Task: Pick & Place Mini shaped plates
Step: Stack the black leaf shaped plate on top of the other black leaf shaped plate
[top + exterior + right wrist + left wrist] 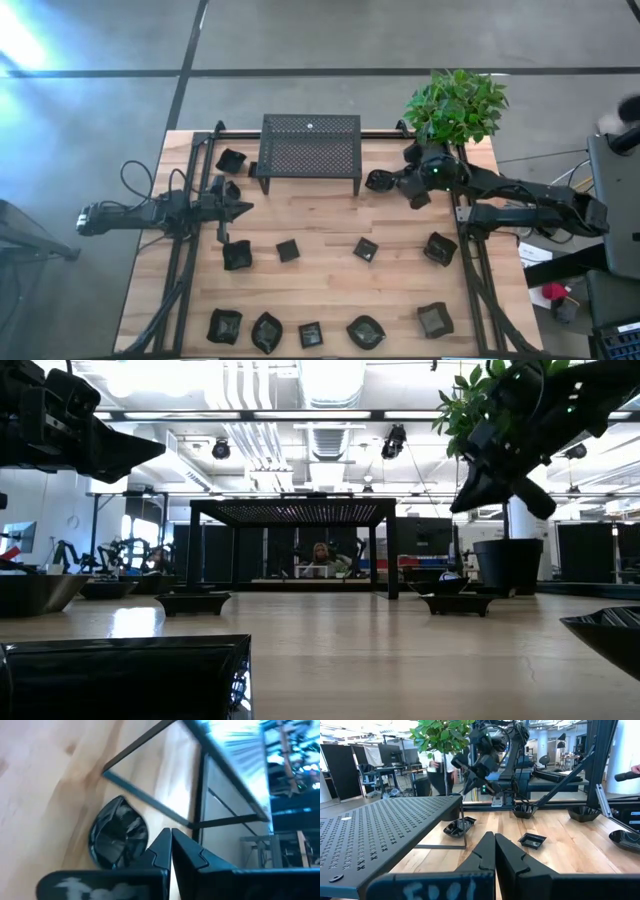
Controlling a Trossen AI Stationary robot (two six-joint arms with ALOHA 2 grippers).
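On the bench (330,215), the plates (288,250) were found scattered, none seen on the stand (310,143); both end effectors, left (243,209) and right (378,181), were closed, holding nothing.

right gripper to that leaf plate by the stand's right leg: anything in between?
Nothing visible. The right gripper, shut, hovers above the table near the leaf plate; the mesh stand is off to one side.

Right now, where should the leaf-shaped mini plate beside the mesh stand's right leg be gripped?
Probably the raised rim of the leaf-shaped plate, coming from above on its open side. It lies flat on the table, and the mesh stand crowds the other side.
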